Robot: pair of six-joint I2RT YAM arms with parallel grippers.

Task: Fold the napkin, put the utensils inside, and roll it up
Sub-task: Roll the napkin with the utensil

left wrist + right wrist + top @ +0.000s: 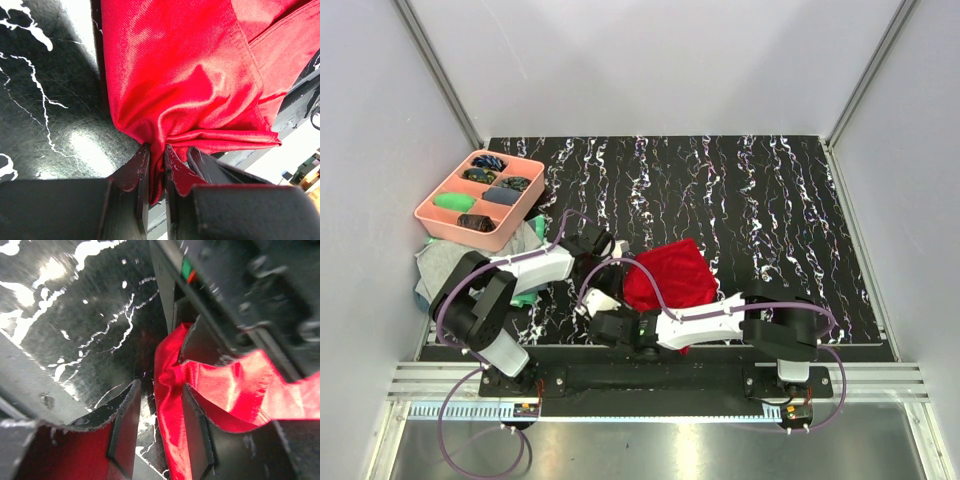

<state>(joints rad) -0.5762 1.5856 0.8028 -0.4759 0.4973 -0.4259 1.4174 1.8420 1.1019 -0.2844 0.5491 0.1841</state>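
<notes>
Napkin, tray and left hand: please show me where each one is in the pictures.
napkin (670,272), top view, middle of the red cloth.
tray (442,222), top view, its pink near wall.
left hand (156,165), left wrist view, between the fingertips, which pinch the napkin's edge.

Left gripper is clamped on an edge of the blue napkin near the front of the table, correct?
Not quite: the napkin is bright red, not blue. The left wrist view shows the left gripper pinched shut on a gathered edge of that red cloth, and the top view places it near the front of the table. The rest of your statement holds.
</notes>
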